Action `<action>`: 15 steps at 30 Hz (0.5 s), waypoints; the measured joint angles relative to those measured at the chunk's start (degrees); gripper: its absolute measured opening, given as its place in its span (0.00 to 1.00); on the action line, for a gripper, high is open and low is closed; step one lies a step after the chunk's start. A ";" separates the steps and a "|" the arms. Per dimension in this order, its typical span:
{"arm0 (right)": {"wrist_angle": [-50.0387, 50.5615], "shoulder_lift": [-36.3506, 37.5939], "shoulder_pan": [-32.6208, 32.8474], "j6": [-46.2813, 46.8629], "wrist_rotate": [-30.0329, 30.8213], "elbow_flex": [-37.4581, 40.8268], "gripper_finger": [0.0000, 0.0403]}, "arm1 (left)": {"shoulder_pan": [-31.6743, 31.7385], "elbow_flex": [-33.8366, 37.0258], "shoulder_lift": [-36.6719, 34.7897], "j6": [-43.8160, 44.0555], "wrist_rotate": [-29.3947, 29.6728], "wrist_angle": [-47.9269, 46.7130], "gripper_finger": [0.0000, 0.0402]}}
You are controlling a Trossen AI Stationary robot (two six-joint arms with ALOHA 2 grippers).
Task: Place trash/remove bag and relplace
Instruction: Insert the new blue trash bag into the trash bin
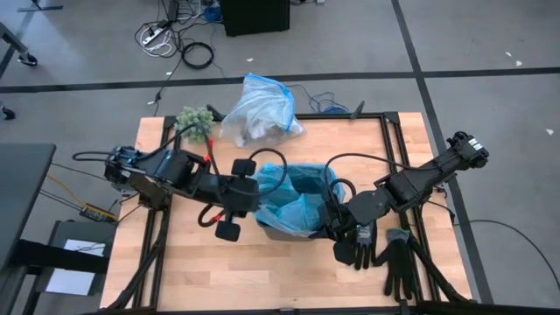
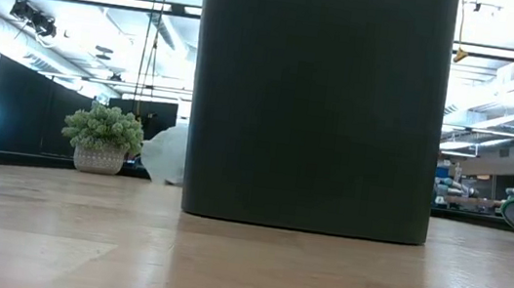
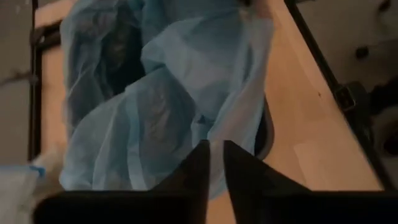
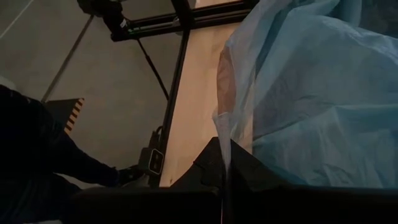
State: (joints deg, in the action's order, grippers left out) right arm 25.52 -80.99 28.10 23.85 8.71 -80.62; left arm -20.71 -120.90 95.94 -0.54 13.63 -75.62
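Note:
A black bin (image 1: 273,233) (image 2: 316,102) stands mid-table with a light-blue translucent bag (image 1: 297,197) lying crumpled in and over its mouth. My left gripper (image 1: 260,194) (image 3: 216,163) is at the bin's left rim, slightly open at this blue bag. At the right rim, my right gripper (image 1: 335,214) (image 4: 224,163) is shut on it. The grey-white bag (image 1: 258,109) (image 2: 169,153) lies on the table's far side with white crumpled trash showing through it. The low view shows neither gripper. My left gripper has the blue bag's left-hand edge (image 3: 214,140) between its two nearly closed fingers, coming slantwise down from the table's left. The film rises loosely from the bin to the fingertips; one layer or several, I cannot tell. My right gripper pinches the blue bag's right-hand edge (image 4: 225,140) between its closed fingers, coming slantwise down from the table's right. The film runs up from the fingertips in a gathered fold and spreads out over the bin.
A green fuzzy plant in a pot (image 1: 194,118) (image 2: 100,140) stands at the far left. Black gloves (image 1: 398,262) lie near the front right, beside the right arm. Bare wood lies in front of the bin. A black frame rail (image 4: 180,68) edges the table.

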 joint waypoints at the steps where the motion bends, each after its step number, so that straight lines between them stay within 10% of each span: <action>1: -0.02 0.00 0.00 -0.06 0.00 0.00 0.00 | -0.02 0.01 0.00 -1.74 0.02 -0.18 0.17; 10: -0.19 0.00 -0.13 -0.96 0.07 0.00 0.00 | 1.31 4.85 0.13 -5.60 -0.84 2.47 0.60; 15: -0.17 0.00 -0.11 -0.96 0.09 0.00 0.00 | 1.49 6.20 0.13 -8.34 -4.20 1.67 0.66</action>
State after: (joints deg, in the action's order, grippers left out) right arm 25.34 -80.99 27.99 22.90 8.80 -80.62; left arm -19.22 -114.70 96.07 -8.88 9.43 -73.95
